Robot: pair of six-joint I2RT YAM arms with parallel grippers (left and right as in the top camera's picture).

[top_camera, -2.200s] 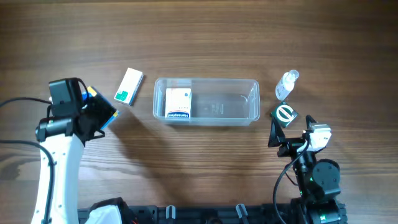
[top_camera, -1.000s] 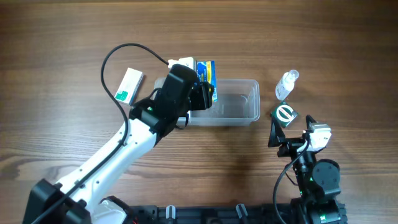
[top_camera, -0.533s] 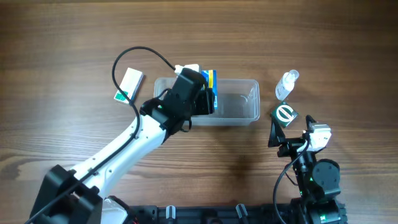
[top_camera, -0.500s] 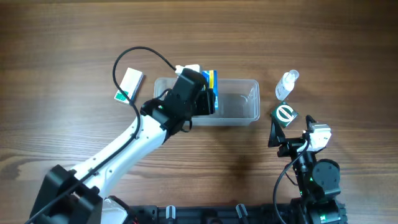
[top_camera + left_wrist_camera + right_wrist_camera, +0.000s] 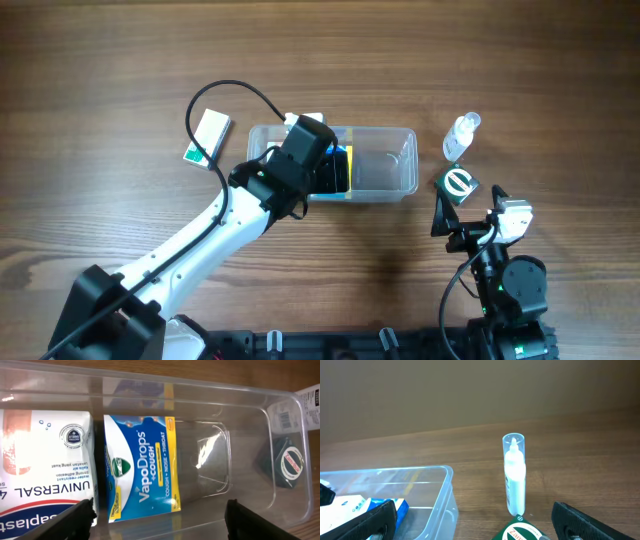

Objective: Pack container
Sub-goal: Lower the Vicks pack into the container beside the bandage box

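The container (image 5: 385,131) is a clear tub at mid table. Inside it a white plaster box (image 5: 45,467) lies at the left and a blue VapoDrops box (image 5: 142,467) lies beside it, also seen from overhead (image 5: 343,170). My left gripper (image 5: 325,172) hangs over the tub's left half; in the left wrist view it (image 5: 160,525) is open wide, with the blue box lying free between and beyond the fingers. My right gripper (image 5: 466,212) is open and empty, just in front of a dark green box (image 5: 459,185).
A white and green box (image 5: 207,138) lies on the table left of the tub. A small clear bottle (image 5: 461,137) stands right of the tub, upright in the right wrist view (image 5: 514,475), behind the green box (image 5: 520,533). The tub's right half (image 5: 210,460) holds nothing.
My left arm swung from the table's left side over the tub with the blue box, lowered it in beside the white box and let go. The right arm has not moved.
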